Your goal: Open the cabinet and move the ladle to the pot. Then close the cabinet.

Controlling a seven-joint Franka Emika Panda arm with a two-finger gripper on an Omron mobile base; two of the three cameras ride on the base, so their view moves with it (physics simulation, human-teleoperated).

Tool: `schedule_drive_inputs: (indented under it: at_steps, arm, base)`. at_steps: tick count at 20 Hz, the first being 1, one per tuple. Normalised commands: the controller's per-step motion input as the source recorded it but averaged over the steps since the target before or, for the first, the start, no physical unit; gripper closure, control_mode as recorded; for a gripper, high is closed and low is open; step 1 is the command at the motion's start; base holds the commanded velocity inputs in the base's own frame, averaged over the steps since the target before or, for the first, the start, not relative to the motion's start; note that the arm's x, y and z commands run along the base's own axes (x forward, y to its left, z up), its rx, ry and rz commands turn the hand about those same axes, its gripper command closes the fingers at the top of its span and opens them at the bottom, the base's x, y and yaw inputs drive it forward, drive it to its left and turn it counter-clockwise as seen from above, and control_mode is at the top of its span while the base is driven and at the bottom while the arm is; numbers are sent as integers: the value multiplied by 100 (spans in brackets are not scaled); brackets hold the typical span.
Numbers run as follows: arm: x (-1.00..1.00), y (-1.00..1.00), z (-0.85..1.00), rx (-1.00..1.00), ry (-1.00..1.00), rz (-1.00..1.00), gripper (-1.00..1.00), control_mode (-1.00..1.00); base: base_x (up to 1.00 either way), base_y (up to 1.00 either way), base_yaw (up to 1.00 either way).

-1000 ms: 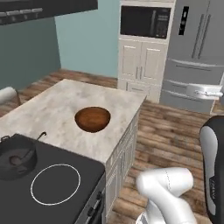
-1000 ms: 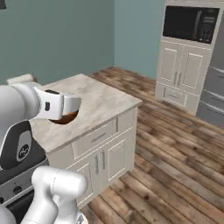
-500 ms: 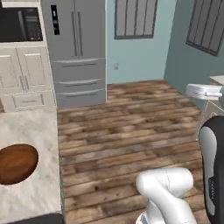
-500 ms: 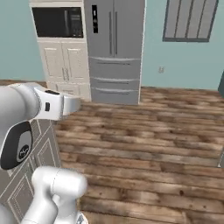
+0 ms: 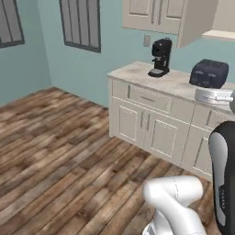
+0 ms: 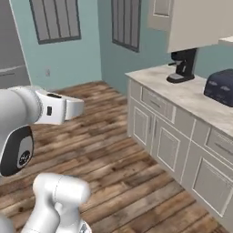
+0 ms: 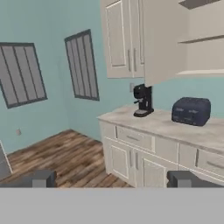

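Ahead of the two-finger claw (image 7: 113, 179), up and to its right, the beige upper wall cabinet (image 7: 203, 52) is seen with its door (image 7: 162, 41) swung out towards the camera. Plain beige shelves are exposed behind the door. What is seen of them looks bare, though their right part is cut off by the picture's edge.

The whole outlook has changed within the last second. An island with a brown bowl and a stove top was faced first, then a steel fridge, and now this wall. This is read as the base having driven and turned, not as anything in the kitchen having moved.

Below the cabinet, right of the claw's centre line, a pale marble counter (image 7: 175, 127) is seen. It carries a black coffee machine (image 7: 142, 100) and, further right, a dark blue toaster (image 7: 191, 110). Grey slatted windows (image 7: 82, 65) are seen to the claw's left, and wooden floor (image 7: 65, 153) below and ahead of it.

The claw is spread wide with nothing between its dark fingertips (image 7: 42, 178). The cabinet is well apart from it, far out of reach.

The place of the small black ladle cannot be told from these pictures. With the claw empty and the seen shelves bare, the transfer is judged probably done. The turn is taken as the approach for shutting the cabinet, and the door will have to be neared before it can be pushed.
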Motion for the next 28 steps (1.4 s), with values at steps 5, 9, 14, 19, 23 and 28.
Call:
schedule_drive_inputs:
  at_steps: [5,9,14,19,23,28]
  arm:
    - [0,0,0,0,0,0,-100,100]
    - [0,0,0,0,0,0,-100,100]
    - [0,0,0,0,0,0,-100,100]
    - [0,0,0,0,0,0,-100,100]
    - [0,0,0,0,0,0,-100,100]
    - [0,0,0,0,0,0,-100,100]
  base:
    - [0,0,-98]
    - [-1,2,-92]
    - [0,77,-50]
    - [0,100,-13]
    - [3,74,-7]
    - [40,-21,-9]
